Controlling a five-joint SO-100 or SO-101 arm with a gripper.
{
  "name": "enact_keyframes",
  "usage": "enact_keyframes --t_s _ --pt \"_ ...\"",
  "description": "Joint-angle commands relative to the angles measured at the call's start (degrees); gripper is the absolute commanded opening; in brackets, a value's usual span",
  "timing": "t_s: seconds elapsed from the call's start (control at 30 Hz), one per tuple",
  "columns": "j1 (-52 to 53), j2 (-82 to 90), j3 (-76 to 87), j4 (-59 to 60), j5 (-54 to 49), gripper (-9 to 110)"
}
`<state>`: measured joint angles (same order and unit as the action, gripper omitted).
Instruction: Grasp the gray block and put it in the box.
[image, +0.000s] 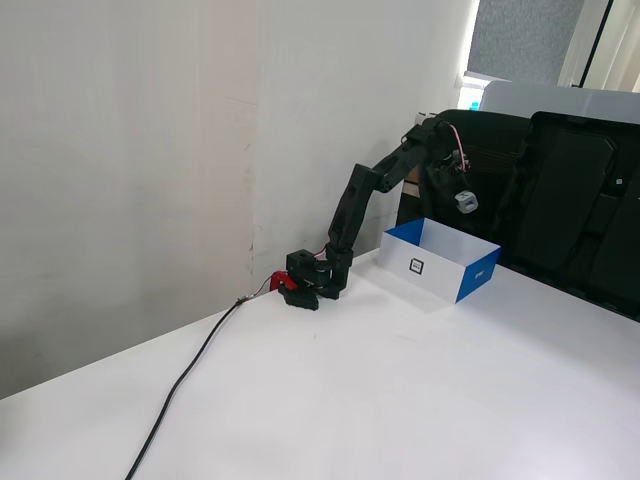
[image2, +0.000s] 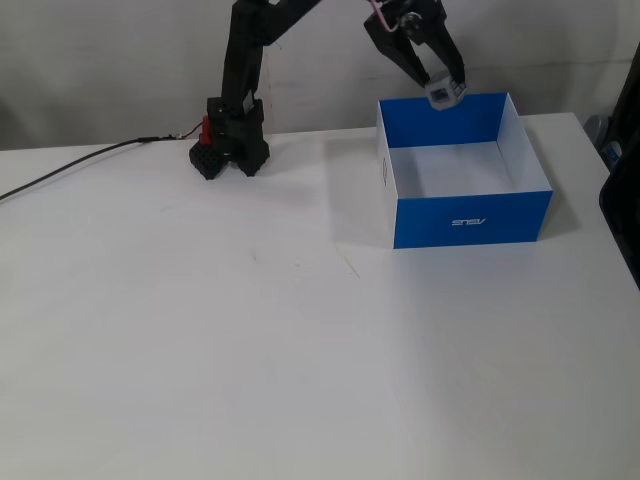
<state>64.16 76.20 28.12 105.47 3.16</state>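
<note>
The box (image2: 470, 215) stands on the white table at the right, blue and white both outside and inside; its white side panel with a dark square mark faces the other fixed view (image: 417, 266). In both fixed views my gripper (image2: 443, 92) (image: 465, 201) hangs in the air above the box, over its far side, shut on the gray block (image2: 442, 94) (image: 466, 201). The small gray cube sits between the black fingertips, well above the box's floor. The inside of the box shows nothing in it.
The arm's base (image2: 229, 150) with a red part stands left of the box, and a black cable (image2: 70, 168) runs from it to the left. Black chair backs (image: 570, 200) stand behind the box. Open table lies in front.
</note>
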Motion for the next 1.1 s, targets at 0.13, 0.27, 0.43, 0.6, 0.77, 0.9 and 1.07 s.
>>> enact_keyframes --t_s 0.13,0.27,0.43,0.6,0.77,0.9,1.07 --pt "7.21 7.47 13.18 2.46 -7.73 0" --pt "7.91 8.44 19.25 2.46 -9.58 0" --pt "7.29 8.70 22.06 2.46 -9.58 20" --pt "6.77 8.70 22.24 2.29 -9.58 19" --pt "6.33 8.70 21.53 2.20 -9.58 2" --pt "3.78 8.88 18.54 2.29 -9.58 0" --pt "-1.14 11.34 15.56 2.46 -9.14 0"
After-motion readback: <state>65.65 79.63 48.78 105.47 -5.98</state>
